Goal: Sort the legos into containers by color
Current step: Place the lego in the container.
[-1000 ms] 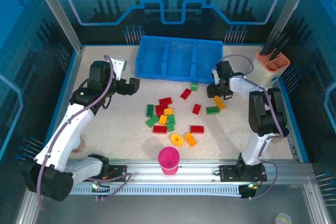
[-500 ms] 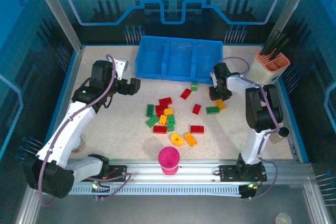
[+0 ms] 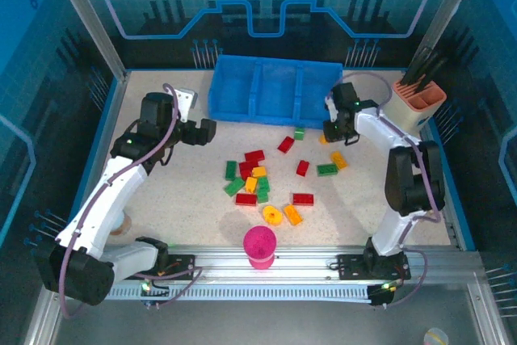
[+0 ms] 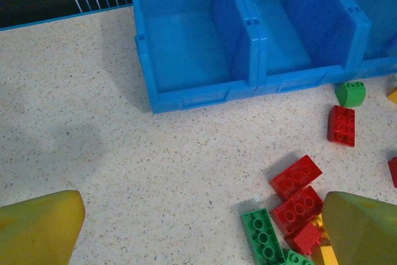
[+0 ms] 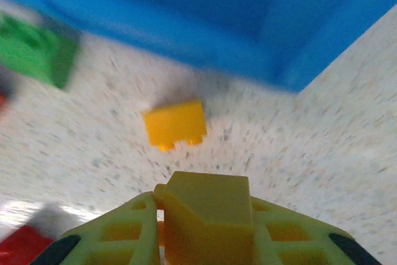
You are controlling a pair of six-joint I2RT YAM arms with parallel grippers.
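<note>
Right tool (image 3: 336, 132) grips a yellow lego (image 5: 208, 206) over the bench (image 3: 178, 191), the right container (image 3: 319, 86) lying just far and left of it; left tool (image 3: 203, 132) open, well apart leftward.

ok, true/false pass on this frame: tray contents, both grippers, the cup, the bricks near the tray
1. All three compartments of the blue tray are empty. True.
2. The left gripper is shut on a red brick. False: its fingers stand wide apart with nothing between them.
3. The right gripper is shut on a yellow brick. True.
4. The magenta cup sits inside the tray. False: it stands on the table at its near edge, between the two arm bases.
5. A green brick lies on the table just in front of the tray's front wall. True.
</note>
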